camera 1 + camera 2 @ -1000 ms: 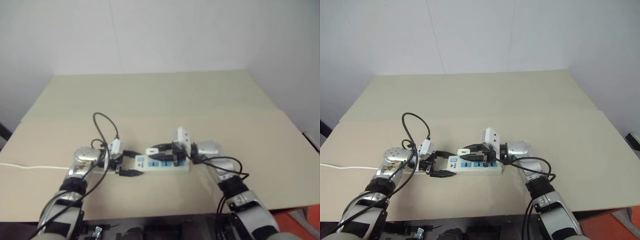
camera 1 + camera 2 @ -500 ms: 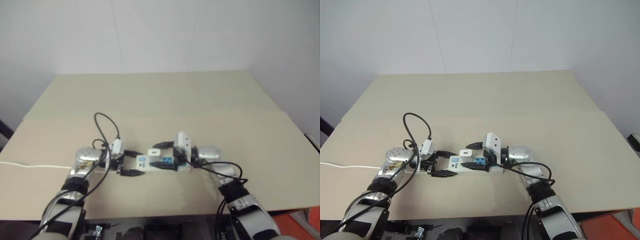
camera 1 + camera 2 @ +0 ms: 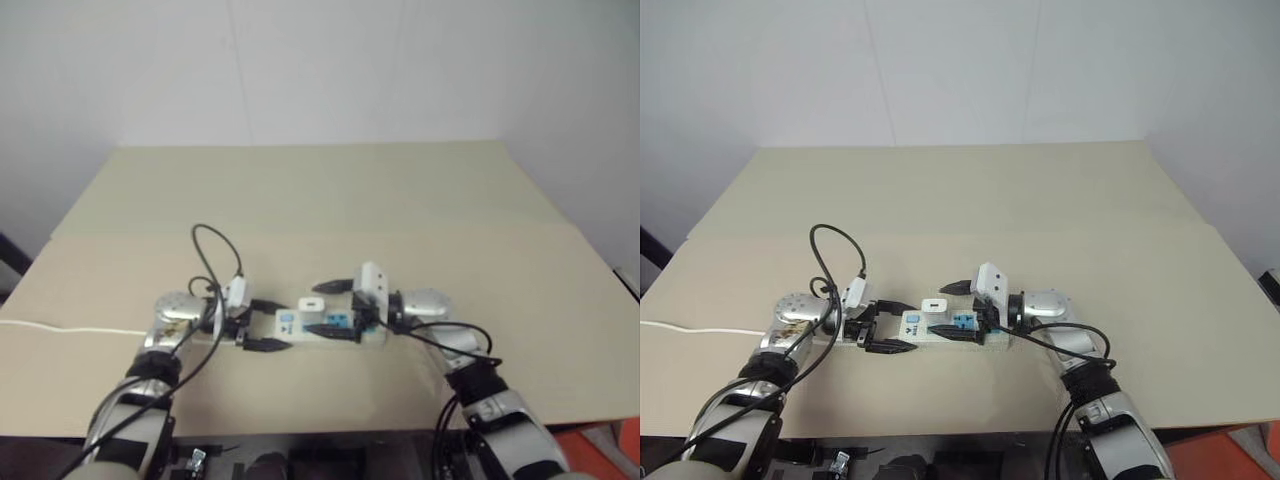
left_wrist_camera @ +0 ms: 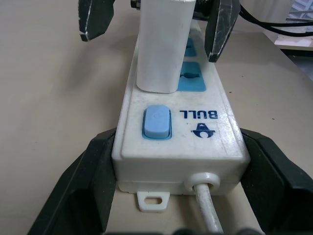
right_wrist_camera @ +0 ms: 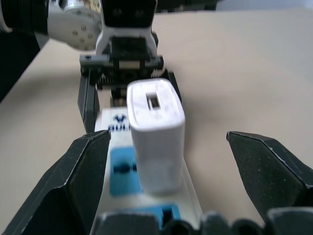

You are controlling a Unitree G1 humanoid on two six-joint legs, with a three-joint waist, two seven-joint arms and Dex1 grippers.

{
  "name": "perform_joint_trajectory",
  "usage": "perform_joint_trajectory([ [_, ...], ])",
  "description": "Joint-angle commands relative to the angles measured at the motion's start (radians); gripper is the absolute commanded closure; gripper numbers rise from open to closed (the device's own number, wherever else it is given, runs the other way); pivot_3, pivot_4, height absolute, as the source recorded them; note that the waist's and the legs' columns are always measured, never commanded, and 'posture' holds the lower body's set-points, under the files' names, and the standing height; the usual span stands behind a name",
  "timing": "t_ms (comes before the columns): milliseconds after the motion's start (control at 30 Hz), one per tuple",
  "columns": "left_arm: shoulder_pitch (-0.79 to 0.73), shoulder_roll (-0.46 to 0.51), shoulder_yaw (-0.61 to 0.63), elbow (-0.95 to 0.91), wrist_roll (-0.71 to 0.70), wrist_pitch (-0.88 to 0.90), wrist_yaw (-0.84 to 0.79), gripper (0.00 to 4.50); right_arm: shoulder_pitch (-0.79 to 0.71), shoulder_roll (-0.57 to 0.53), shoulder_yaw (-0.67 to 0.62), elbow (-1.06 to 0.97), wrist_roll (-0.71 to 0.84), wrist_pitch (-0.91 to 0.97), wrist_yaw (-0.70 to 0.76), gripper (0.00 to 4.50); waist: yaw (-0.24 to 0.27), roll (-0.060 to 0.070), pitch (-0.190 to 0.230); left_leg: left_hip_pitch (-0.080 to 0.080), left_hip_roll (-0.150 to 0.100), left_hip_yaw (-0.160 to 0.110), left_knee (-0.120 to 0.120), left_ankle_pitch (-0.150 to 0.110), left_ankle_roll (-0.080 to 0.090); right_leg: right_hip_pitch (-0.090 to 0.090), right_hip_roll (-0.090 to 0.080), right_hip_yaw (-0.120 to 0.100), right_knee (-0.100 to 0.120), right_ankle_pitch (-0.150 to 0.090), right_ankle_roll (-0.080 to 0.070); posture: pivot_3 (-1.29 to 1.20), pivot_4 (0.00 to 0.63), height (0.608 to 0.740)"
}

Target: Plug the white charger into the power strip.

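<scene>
The white charger (image 4: 161, 46) stands upright in the socket next to the switch of the power strip (image 3: 940, 333), lower centre of the head views, on the tan table (image 3: 330, 190). Judged from this, the plugging appears done; only withdrawal of the arms seems left. The left gripper (image 4: 171, 181) has its fingers (image 4: 80, 191) closed against both sides of the strip's switch end, steadying it. The right gripper (image 5: 188, 166) has its fingers (image 5: 264, 166) spread wide on either side of the charger, touching nothing. The left wrist view reveals the blue rocker switch (image 4: 156, 122) and cord exit (image 4: 205, 196); the right wrist view reveals the charger's port face (image 5: 154, 103), which the head views also show as a small dark slot.
</scene>
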Motion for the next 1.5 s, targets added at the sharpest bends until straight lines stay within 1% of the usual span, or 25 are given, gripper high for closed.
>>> perform_joint_trajectory([
  [33, -0.023, 0.002, 0.012, 0.007, -0.01, 0.037, -0.003, 0.49, 0.013, -0.027, -0.045, -0.095, 0.04, 0.037, 0.002, 0.0, 0.001, 0.0, 0.0, 0.0, 0.0, 0.0, 0.0, 0.0, 0.0, 0.0, 0.0, 0.0, 0.0, 0.0, 0.0, 0.0, 0.15, 0.74],
  [100, -0.022, 0.005, 0.011, -0.005, -0.022, 0.049, -0.021, 0.02, 0.025, -0.048, -0.06, -0.135, 0.05, 0.056, 0.005, 0.0, 0.002, 0.0, 0.001, -0.002, 0.0, 0.0, 0.0, 0.0, 0.0, -0.001, 0.0, 0.0, 0.0, 0.0, 0.0, 0.0, 0.15, 0.74],
  [267, 0.001, 0.037, -0.03, -0.077, -0.092, 0.066, -0.026, 0.02, 0.07, -0.105, -0.1, -0.234, 0.082, 0.092, 0.002, 0.0, 0.002, -0.001, 0.002, -0.004, 0.0, 0.0, 0.0, 0.0, 0.0, -0.002, 0.0, 0.0, -0.001, 0.0, 0.0, 0.0, 0.15, 0.74],
  [333, 0.023, 0.066, -0.038, -0.136, -0.141, 0.082, -0.026, 0.02, 0.097, -0.134, -0.127, -0.279, 0.094, 0.101, -0.002, 0.0, 0.001, -0.001, 0.002, -0.004, 0.001, 0.0, 0.0, 0.0, 0.0, -0.003, 0.0, 0.0, -0.002, 0.0, 0.0, 0.0, 0.15, 0.74],
  [400, 0.057, 0.102, -0.022, -0.213, -0.173, 0.092, -0.026, 0.02, 0.132, -0.177, -0.159, -0.332, 0.112, 0.114, -0.002, 0.0, 0.001, 0.0, 0.003, -0.004, 0.001, 0.0, 0.0, 0.0, 0.001, -0.003, 0.0, 0.0, -0.003, 0.0, 0.0, 0.0, 0.15, 0.74],
  [467, 0.103, 0.157, 0.01, -0.304, -0.216, 0.137, -0.026, 0.02, 0.176, -0.232, -0.204, -0.389, 0.137, 0.137, -0.002, 0.0, 0.003, 0.0, 0.003, -0.005, 0.001, 0.0, -0.001, -0.001, 0.001, -0.003, 0.0, 0.0, -0.004, 0.0, 0.0, 0.0, 0.15, 0.74],
  [567, 0.197, 0.269, 0.08, -0.439, -0.272, 0.208, -0.026, 0.02, 0.259, -0.331, -0.291, -0.467, 0.178, 0.169, 0.01, 0.0, 0.003, 0.0, 0.004, -0.006, 0.001, 0.0, -0.001, -0.001, 0.001, -0.003, 0.0, 0.0, -0.007, 0.0, 0.0, 0.0, 0.15, 0.74],
  [667, 0.288, 0.369, 0.181, -0.486, -0.291, 0.224, -0.019, 0.02, 0.364, -0.437, -0.393, -0.51, 0.204, 0.176, 0.032, 0.0, 0.006, 0.001, 0.006, -0.006, 0.002, 0.0, -0.002, -0.002, 0.002, -0.003, 0.0, -0.001, -0.009, 0.0, 0.0, 0.0, 0.15, 0.74],
  [767, 0.362, 0.457, 0.292, -0.486, -0.315, 0.252, -0.01, 0.02, 0.473, -0.527, -0.509, -0.521, 0.229, 0.159, 0.073, 0.0, 0.01, 0.001, 0.007, -0.006, 0.003, 0.0, -0.003, -0.002, 0.003, -0.002, 0.0, -0.001, -0.011, 0.0, 0.0, 0.0, 0.15, 0.74],
  [867, 0.414, 0.506, 0.367, -0.485, -0.319, 0.263, 0.007, 0.02, 0.54, -0.576, -0.588, -0.512, 0.24, 0.155, 0.092, 0.0, 0.01, 0.002, 0.007, -0.006, 0.003, 0.001, -0.003, -0.002, 0.003, -0.001, 0.0, -0.001, -0.011, 0.0, 0.0, 0.0, 0.15, 0.74],
  [967, 0.456, 0.527, 0.417, -0.486, -0.314, 0.265, 0.013, 0.02, 0.585, -0.6, -0.638, -0.507, 0.238, 0.149, 0.098, 0.0, 0.011, 0.002, 0.008, -0.005, 0.004, 0.002, -0.003, -0.002, 0.003, 0.0, 0.0, -0.001, -0.011, -0.001, 0.001, 0.0, 0.15, 0.74],
  [1067, 0.48, 0.523, 0.446, -0.516, -0.325, 0.287, 0.027, 0.02, 0.607, -0.611, -0.656, -0.512, 0.234, 0.159, 0.093, 0.0, 0.011, 0.002, 0.008, -0.005, 0.006, 0.004, -0.003, -0.002, 0.003, 0.0, 0.0, -0.001, -0.011, -0.002, 0.003, 0.0, 0.15, 0.74],
  [1267, 0.5, 0.504, 0.446, -0.562, -0.318, 0.301, 0.057, 0.02, 0.602, -0.62, -0.643, -0.539, 0.239, 0.187, 0.074, 0.0, 0.011, 0.002, 0.008, -0.005, 0.01, 0.007, -0.003, -0.002, 0.003, 0.0, 0.002, 0.0, -0.011, -0.001, 0.002, 0.0, 0.15, 0.74],
  [1400, 0.509, 0.502, 0.454, -0.604, -0.33, 0.327, 0.08, 0.02, 0.605, -0.605, -0.641, -0.561, 0.255, 0.192, 0.07, 0.0, 0.01, 0.001, 0.009, -0.005, 0.011, 0.009, -0.003, -0.002, 0.003, 0.0, 0.002, 0.0, -0.011, 0.001, -0.001, 0.0, 0.15, 0.74],
  [1500, 0.528, 0.502, 0.456, -0.666, -0.34, 0.366, 0.11, 0.02, 0.607, -0.6, -0.639, -0.566, 0.27, 0.207, 0.066, 0.0, 0.01, 0.001, 0.009, -0.005, 0.011, 0.014, -0.003, -0.002, 0.003, 0.0, 0.002, 0.0, -0.011, 0.001, -0.001, 0.0, 0.15, 0.74],
])
